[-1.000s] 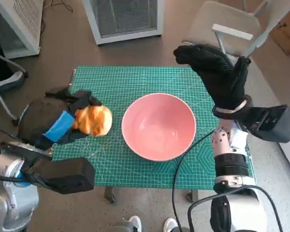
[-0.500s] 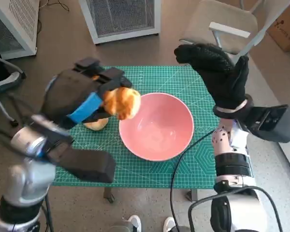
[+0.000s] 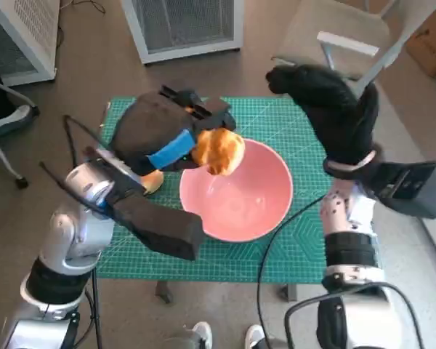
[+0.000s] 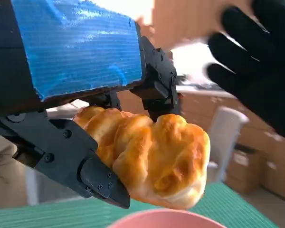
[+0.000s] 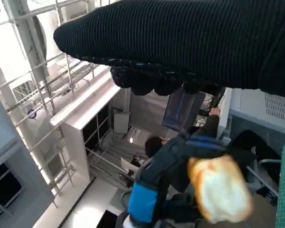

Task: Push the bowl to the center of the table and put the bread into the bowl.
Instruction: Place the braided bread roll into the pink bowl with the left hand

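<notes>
Green cutting mat (image 3: 276, 247) is covering the small surface, with brown floor and white cabinets lying around it. A pink bowl (image 3: 240, 200) is sitting near the mat's middle. The bread (image 3: 218, 150) is being held in the air over the bowl's rim at about ten o'clock, clamped between the black fingers (image 4: 92, 173) of the left hand (image 3: 167, 134). Another pale piece (image 3: 151, 180) is lying on the mat at the bowl's nine o'clock, partly hidden by the arm. The right hand (image 3: 330, 109) is being held raised at the bowl's two o'clock, holding nothing, its gloved fingers loosely apart.

The bread is judged light, soft and easily crushed; its glazed crust may be slightly slippery. It is best taken across its broad sides with gentle pressure, as is being done now.
</notes>
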Robot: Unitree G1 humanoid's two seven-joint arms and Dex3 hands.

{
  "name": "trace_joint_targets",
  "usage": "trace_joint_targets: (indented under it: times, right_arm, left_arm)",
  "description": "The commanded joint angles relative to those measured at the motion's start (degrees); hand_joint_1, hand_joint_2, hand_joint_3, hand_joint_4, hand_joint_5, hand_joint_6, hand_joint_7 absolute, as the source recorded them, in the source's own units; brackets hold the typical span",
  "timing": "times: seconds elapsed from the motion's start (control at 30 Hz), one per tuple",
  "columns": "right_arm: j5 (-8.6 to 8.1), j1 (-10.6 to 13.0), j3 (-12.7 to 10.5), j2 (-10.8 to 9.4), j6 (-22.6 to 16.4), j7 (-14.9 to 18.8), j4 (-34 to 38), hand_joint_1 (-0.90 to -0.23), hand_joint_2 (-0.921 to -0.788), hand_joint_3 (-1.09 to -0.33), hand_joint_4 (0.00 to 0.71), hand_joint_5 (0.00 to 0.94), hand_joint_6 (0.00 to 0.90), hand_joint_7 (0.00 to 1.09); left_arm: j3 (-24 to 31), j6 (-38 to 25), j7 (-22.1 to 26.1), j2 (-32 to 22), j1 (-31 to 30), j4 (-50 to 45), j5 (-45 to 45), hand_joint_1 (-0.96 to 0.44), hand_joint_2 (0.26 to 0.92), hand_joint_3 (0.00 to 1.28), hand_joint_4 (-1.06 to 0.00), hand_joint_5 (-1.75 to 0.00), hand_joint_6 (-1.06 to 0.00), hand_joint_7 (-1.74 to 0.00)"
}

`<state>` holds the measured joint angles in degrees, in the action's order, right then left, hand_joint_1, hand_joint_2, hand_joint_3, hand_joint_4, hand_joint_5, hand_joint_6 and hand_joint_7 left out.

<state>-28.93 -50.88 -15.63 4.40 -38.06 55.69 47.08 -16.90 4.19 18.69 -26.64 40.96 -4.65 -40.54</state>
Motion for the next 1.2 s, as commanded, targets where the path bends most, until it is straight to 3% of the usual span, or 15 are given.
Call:
trace_joint_targets:
  times: [0.03, 0.3, 0.6, 0.9, 1.07, 1.1, 1.2]
  right_arm:
    - [0.65, 1.88, 0.1, 0.17, -0.17, -0.61, -0.53, -0.635, -0.921, -0.721, 0.207, 0.001, -0.001, 0.59]
    - [0.64, 2.48, 0.02, 0.37, -0.51, -1.16, -1.06, -0.635, -0.921, -0.722, 0.207, 0.001, -0.001, 0.59]
    - [0.78, 2.83, 0.15, 0.41, -0.76, -1.71, -1.34, -0.635, -0.921, -0.721, 0.207, 0.001, -0.001, 0.58]
    - [0.99, 3.06, 0.44, 0.38, -0.68, -2.52, -1.83, -0.643, -0.921, -0.718, 0.207, 0.001, -0.001, 0.58]
    - [0.87, 3.27, 0.5, 0.47, -0.2, -2.78, -2.33, -0.649, -0.921, -0.716, 0.207, 0.001, -0.001, 0.58]
    - [0.91, 3.28, 0.51, 0.46, -0.23, -2.84, -2.31, -0.65, -0.921, -0.716, 0.207, 0.001, -0.001, 0.58]
    - [1.05, 3.28, 0.62, 0.4, -0.3, -3.03, -2.31, -0.651, -0.921, -0.715, 0.208, 0.001, -0.001, 0.58]
  left_arm:
    - [-2.06, 3.25, -1.57, 1.34, 2.49, 4.12, -0.41, 0.0, 0.92, 0.07, -0.66, -1.15, -0.65, -1.19]
    - [-4.46, 8.19, -3.65, 1.93, 4.76, 12.33, -1.55, 0.0, 0.897, 0.05, -0.76, -1.14, -0.7, -1.05]
    - [-5.26, 10.56, -4.88, 2.33, 5.44, 17.95, -2.16, 0.0, 0.894, 0.04, -0.79, -1.12, -0.7, -1.05]
    - [-5.41, 7.92, -2.58, 4.1, 5.04, 21.44, -0.64, 0.0, 0.918, 0.06, -0.69, -1.21, -0.65, -1.1]
    - [-4.57, 4.11, 1.08, 5.08, 4.17, 21.49, 2.02, 0.0, 0.921, 0.27, -0.44, -1.41, -0.41, -1.4]
    - [-4.37, 3.52, 1.6, 5.09, 3.91, 21.27, 2.49, -0.02, 0.882, 0.25, -0.37, -1.07, -0.35, -1.13]
    - [-3.94, 1.7, 2.98, 5.02, 3.22, 20.14, 3.51, -0.07, 0.885, 0.11, -0.4, -0.41, -0.38, -0.59]
